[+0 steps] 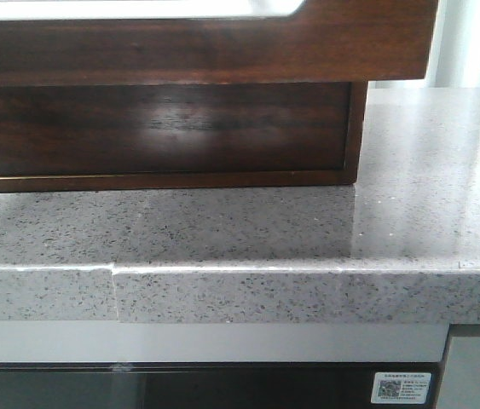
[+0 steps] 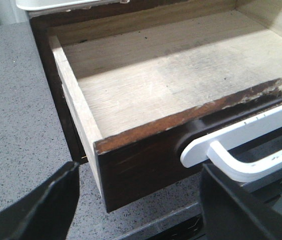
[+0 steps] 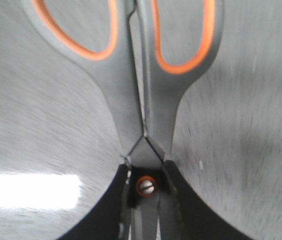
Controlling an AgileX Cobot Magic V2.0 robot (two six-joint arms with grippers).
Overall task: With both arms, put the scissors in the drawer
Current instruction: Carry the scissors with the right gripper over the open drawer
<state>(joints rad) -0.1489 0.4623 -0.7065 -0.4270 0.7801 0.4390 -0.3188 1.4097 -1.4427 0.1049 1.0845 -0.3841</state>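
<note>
now right gripper [image 3: 145, 200] clamping scissors [image 3: 146, 95] at pivot, left gripper [image 2: 135, 200] spread wide before drawer [image 2: 181, 95]

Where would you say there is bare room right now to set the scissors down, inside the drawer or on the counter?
The drawer stands open, and its pale wooden floor is bare from the left side wall back to the rear, as far as the view reaches. The grey counter right of the cabinet is bare too. It is tight only at the white handle, by the right-hand finger of the left gripper.

Drawer [image 2: 146, 170]: glossy dark wood front, raw pale wood inside; counter [image 1: 427, 213]: speckled grey stone, polished; scissors [image 3: 146, 100]: matt grey plastic.
</note>
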